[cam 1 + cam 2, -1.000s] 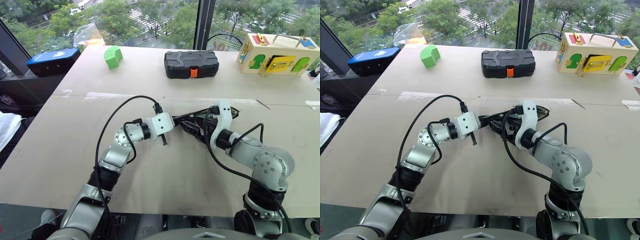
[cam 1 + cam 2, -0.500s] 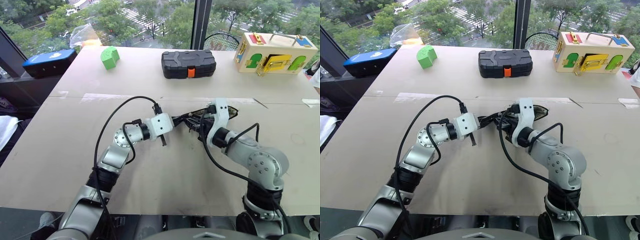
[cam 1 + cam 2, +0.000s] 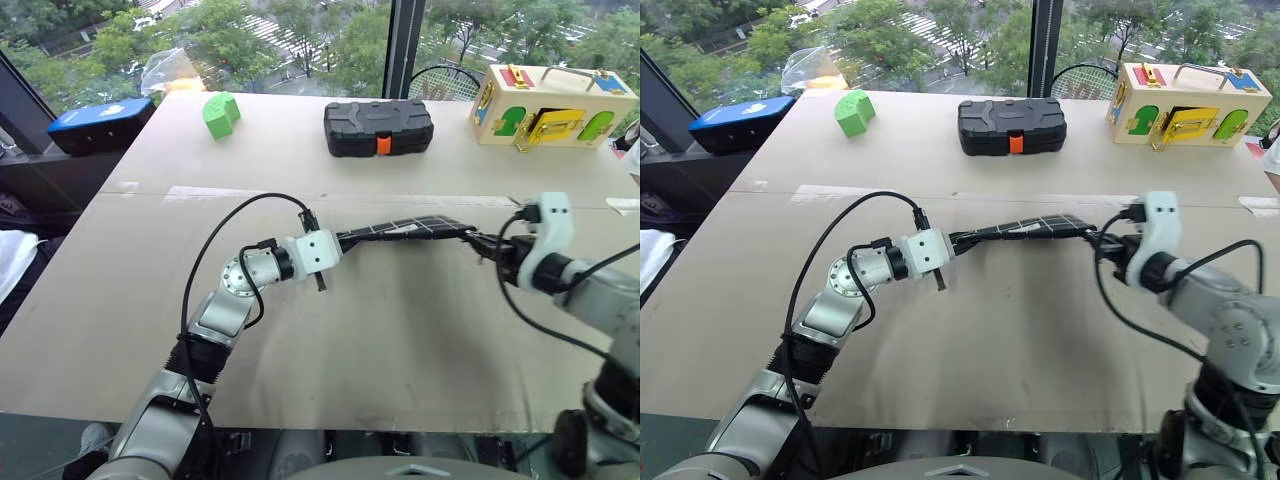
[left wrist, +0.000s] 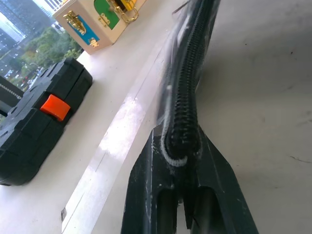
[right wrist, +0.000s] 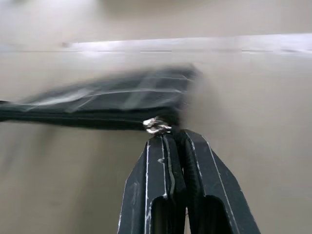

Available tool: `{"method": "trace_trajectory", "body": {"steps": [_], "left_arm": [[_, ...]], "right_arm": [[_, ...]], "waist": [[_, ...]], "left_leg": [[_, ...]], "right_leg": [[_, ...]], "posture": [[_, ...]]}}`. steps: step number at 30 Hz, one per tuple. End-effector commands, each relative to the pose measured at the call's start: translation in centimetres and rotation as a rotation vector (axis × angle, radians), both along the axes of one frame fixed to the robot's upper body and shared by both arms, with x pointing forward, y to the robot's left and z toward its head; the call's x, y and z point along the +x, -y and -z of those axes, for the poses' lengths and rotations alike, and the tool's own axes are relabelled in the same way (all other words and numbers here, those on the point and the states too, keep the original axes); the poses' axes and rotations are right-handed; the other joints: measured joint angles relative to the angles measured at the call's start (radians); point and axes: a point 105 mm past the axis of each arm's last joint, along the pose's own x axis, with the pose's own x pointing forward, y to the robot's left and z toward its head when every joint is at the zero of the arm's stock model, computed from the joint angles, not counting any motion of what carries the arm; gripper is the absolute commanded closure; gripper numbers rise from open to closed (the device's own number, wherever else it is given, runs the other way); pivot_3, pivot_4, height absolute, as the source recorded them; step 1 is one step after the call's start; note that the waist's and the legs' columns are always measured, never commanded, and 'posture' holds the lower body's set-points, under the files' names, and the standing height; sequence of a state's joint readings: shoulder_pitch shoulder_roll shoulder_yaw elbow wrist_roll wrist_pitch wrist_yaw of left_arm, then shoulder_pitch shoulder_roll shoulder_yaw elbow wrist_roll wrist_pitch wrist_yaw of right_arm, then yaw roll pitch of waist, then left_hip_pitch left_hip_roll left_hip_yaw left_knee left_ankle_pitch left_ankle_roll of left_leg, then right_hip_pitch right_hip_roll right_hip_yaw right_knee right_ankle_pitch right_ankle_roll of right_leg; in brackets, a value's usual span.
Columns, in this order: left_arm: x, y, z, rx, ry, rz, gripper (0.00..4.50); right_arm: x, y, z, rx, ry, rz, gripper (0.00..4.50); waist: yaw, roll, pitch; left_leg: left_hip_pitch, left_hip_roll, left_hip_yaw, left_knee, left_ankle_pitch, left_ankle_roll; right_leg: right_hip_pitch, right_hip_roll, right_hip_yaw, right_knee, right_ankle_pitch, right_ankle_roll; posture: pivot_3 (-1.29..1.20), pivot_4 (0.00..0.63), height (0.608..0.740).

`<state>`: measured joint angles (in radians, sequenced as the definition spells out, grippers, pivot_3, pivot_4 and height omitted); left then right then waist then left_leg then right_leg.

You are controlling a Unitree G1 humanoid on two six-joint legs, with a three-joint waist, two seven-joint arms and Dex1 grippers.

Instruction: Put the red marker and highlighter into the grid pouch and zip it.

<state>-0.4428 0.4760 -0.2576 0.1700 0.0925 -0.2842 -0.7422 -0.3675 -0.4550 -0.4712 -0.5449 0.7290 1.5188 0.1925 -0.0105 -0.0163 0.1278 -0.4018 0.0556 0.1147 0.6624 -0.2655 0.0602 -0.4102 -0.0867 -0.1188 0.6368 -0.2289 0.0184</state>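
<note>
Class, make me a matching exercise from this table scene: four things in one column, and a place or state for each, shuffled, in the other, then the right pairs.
Things
1. grid pouch
2. black case
3. green block
4. wooden box

Places or states
A. far right of the table, with coloured doors
B. stretched between the two grippers
C. far left, near the window
D. far middle, with an orange latch

Pairs: 1-B, 2-D, 3-C, 4-A

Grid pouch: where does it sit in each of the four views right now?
Left eye: grid pouch mid-frame, stretched between both claws.
Right eye: same, centre.
Left wrist: zipper edge running up from the claw.
Right wrist: dark band across the middle.
Shared landmark: black case with orange latch.
</note>
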Motion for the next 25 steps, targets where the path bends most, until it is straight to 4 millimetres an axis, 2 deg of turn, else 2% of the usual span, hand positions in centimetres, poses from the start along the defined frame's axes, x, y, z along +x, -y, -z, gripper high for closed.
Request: {"method": "trace_trajectory", "body": {"steps": [1, 3, 5, 6, 7, 8, 10, 13, 14, 15, 16, 18, 20, 25], "left_arm": [[0.8, -1.4, -0.7, 0.005, 0.035, -0.075, 4.50], [0.0, -0.3, -0.7, 0.029, 0.046, -0.028, 4.50], [-0.6, 0.1, -0.5, 0.031, 0.008, 0.016, 4.50], [-0.7, -0.2, -0.4, 0.030, -0.013, 0.020, 3.98], [-0.9, -0.5, -0.4, 0.030, -0.029, 0.025, 3.70], [-1.1, -0.9, -0.4, 0.028, -0.041, 0.026, 3.40], [-2.0, -2.2, -0.6, -0.029, -0.137, 0.042, 2.53], [-4.8, -5.0, -1.0, -0.190, -0.462, 0.071, 1.08], [-5.9, -6.5, -1.1, -0.215, -0.552, 0.059, 0.62], [-6.7, -7.7, -1.3, -0.220, -0.607, 0.042, 0.17], [-7.4, -8.7, -1.4, -0.228, -0.650, 0.023, 0.07], [-8.9, -11.2, -2.6, -0.280, -0.713, -0.030, 0.07], [-10.2, -12.7, -3.0, -0.310, -0.760, -0.073, 0.07], [-12.0, -13.4, -2.5, -0.319, -0.795, -0.129, 0.07]], "right_arm": [[-0.4, 2.8, -0.9, -0.061, 0.045, 0.074, 4.45], [-1.0, 1.0, -0.8, -0.079, 0.071, -0.039, 4.45], [-1.6, 0.0, -0.5, -0.123, 0.093, -0.115, 3.85], [-2.3, -0.4, 0.0, -0.164, 0.094, -0.165, 3.67], [-3.0, -0.5, 0.4, -0.197, 0.092, -0.205, 3.10], [-3.7, -0.7, 0.7, -0.218, 0.097, -0.246, 2.79], [-5.3, -0.4, 0.9, -0.233, 0.123, -0.294, 1.93], [-7.9, 0.9, 1.0, -0.329, 0.184, -0.344, 0.47], [-9.0, 1.4, 0.8, -0.338, 0.202, -0.352, 0.02], [-9.9, 1.8, 0.7, -0.357, 0.220, -0.366, 0.00], [-10.7, 2.3, 0.6, -0.374, 0.234, -0.372, 0.00], [-12.9, 3.8, 0.1, -0.404, 0.264, -0.363, 0.00], [-14.6, 5.1, -0.3, -0.459, 0.288, -0.349, 0.00], [-16.8, 6.3, -0.5, -0.498, 0.296, -0.356, 0.00]], "waist": [[-0.001, 0.000, 0.000], [0.000, 0.000, 0.000], [0.000, 0.000, 0.000], [0.000, 0.000, 0.000], [0.001, 0.000, 0.000], [0.002, 0.000, 0.000], [0.004, -0.001, 0.000], [0.001, -0.001, 0.000], [0.000, -0.001, 0.000], [-0.001, -0.001, 0.000], [-0.001, -0.001, 0.000], [0.003, 0.000, 0.001], [0.008, 0.002, 0.003], [0.023, 0.007, 0.005]], "left_leg": [[0.000, 0.000, 0.000, -0.001, 0.000, 0.000], [0.001, 0.000, 0.000, -0.003, 0.000, 0.000], [0.001, 0.000, 0.000, -0.004, 0.000, 0.000], [0.000, 0.000, 0.000, -0.005, 0.000, 0.000], [0.001, 0.000, 0.001, -0.005, 0.000, 0.000], [0.001, 0.000, 0.001, -0.006, 0.000, 0.000], [0.000, 0.000, 0.000, -0.008, 0.000, 0.000], [0.001, 0.000, 0.000, -0.009, 0.000, -0.001], [0.000, 0.000, 0.000, -0.009, 0.001, -0.001], [0.002, 0.000, 0.000, -0.009, 0.001, -0.002], [0.002, 0.000, 0.000, -0.009, 0.002, -0.005], [0.003, 0.001, 0.000, -0.009, 0.002, -0.005], [0.005, 0.001, -0.001, -0.009, 0.000, -0.002], [0.005, 0.000, -0.001, -0.009, -0.003, -0.006]], "right_leg": [[0.000, 0.000, 0.000, 0.000, 0.000, 0.000], [0.000, 0.000, 0.001, -0.001, 0.000, 0.000], [0.000, 0.000, 0.000, -0.002, 0.000, 0.000], [0.000, 0.000, 0.000, -0.003, 0.000, 0.000], [0.000, 0.000, 0.000, -0.003, 0.000, 0.000], [0.000, 0.000, 0.000, -0.004, 0.000, 0.001], [0.000, 0.000, 0.000, -0.007, 0.000, 0.001], [0.001, 0.000, 0.002, -0.009, -0.003, 0.005], [0.001, 0.000, 0.004, -0.009, -0.003, 0.007], [0.002, -0.001, 0.004, -0.009, -0.005, 0.009], [0.002, -0.002, 0.005, -0.009, -0.006, 0.010], [0.002, -0.002, 0.005, -0.009, -0.007, 0.011], [0.003, -0.003, 0.004, -0.010, -0.008, 0.010], [0.003, -0.007, 0.005, -0.011, -0.009, 0.006]], "posture": [[0.00, 0.150, 0.740], [0.00, 0.150, 0.740], [0.00, 0.150, 0.740], [0.00, 0.150, 0.740], [0.00, 0.150, 0.740], [0.00, 0.150, 0.740], [0.00, 0.150, 0.740], [0.00, 0.150, 0.740], [0.00, 0.150, 0.740], [0.00, 0.150, 0.740], [0.00, 0.150, 0.740], [0.00, 0.150, 0.740], [0.00, 0.150, 0.740], [0.00, 0.150, 0.740]]}}
